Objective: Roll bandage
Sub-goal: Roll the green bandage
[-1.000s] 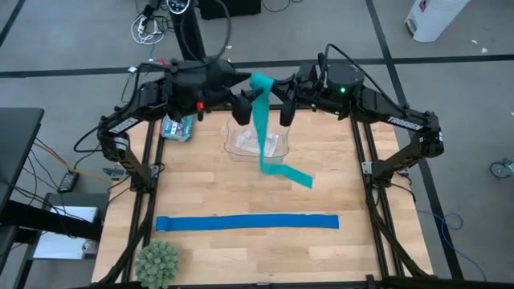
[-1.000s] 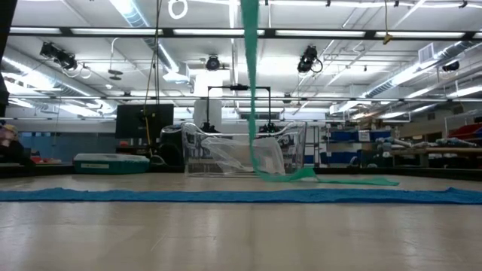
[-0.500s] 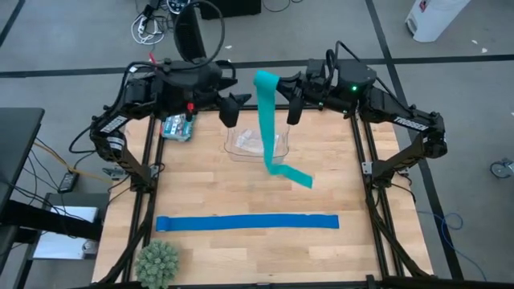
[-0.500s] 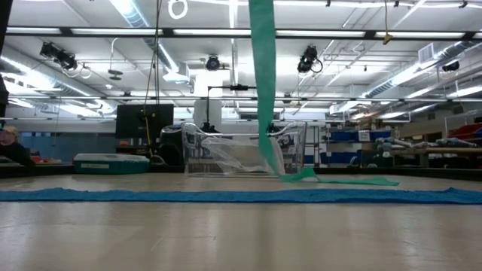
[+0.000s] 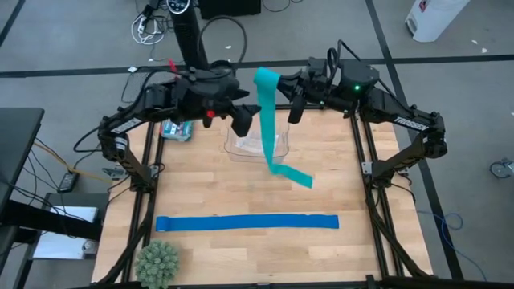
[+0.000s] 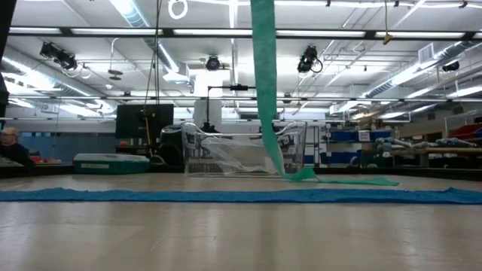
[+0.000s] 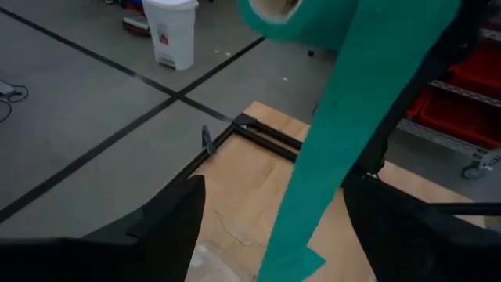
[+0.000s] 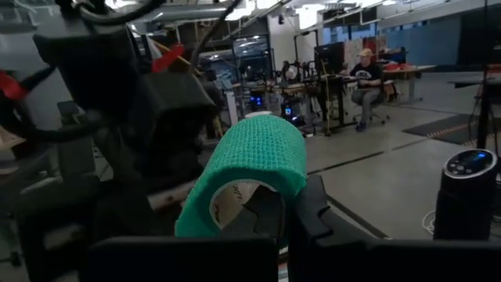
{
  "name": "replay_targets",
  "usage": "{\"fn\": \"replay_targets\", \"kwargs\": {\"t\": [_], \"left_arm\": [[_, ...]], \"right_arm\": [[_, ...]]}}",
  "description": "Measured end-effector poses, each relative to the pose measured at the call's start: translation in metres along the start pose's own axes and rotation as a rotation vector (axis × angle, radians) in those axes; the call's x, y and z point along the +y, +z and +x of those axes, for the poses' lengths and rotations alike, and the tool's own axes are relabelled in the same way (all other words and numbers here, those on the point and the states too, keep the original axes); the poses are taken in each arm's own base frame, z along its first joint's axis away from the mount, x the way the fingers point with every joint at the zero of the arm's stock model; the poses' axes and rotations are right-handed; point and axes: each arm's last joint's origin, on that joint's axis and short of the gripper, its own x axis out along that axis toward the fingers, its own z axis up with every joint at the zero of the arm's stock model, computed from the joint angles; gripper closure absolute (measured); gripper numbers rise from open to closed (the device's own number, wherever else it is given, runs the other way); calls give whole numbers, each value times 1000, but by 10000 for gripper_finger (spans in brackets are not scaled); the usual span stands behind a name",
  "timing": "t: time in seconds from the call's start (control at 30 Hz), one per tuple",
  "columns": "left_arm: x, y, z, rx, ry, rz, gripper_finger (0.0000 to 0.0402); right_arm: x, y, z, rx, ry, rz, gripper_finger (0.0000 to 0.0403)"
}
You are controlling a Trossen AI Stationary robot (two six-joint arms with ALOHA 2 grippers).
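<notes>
Teal-green and half unrolled, the bandage (image 5: 266, 120) hangs in the upper middle of the overhead frame, its small roll (image 8: 249, 178) pinched at the cardboard core by the clenched right gripper (image 5: 295, 100), while its tail drops past the clear plastic container (image 5: 255, 143) and trails onto the wooden table (image 5: 241, 193) just right of centre. Inside that see-through tub lies only crumpled clear plastic film (image 6: 233, 156), as far as I can tell. Left of the strip, the left gripper (image 5: 241, 120) hovers with fingers spread, grasping nothing. A small teal box (image 5: 177, 128) sits at the table's upper left edge. Lower down, a royal-blue strip (image 5: 246, 222) lies flat across the boards, and a spiky green plant (image 5: 157, 262) stands at the lower left corner.
</notes>
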Motion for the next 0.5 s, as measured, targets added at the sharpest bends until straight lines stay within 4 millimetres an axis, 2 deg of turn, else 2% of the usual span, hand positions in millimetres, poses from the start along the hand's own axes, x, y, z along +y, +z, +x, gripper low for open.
{"fn": "replay_targets", "kwargs": {"t": [0.37,0.5], "left_arm": [[-10,-1,15,-42,-167,25,111],[-13,1,16,-61,-227,24,145]], "right_arm": [[4,0,-1,2,17,5,403],[4,-1,-1,5,16,-2,403]]}}
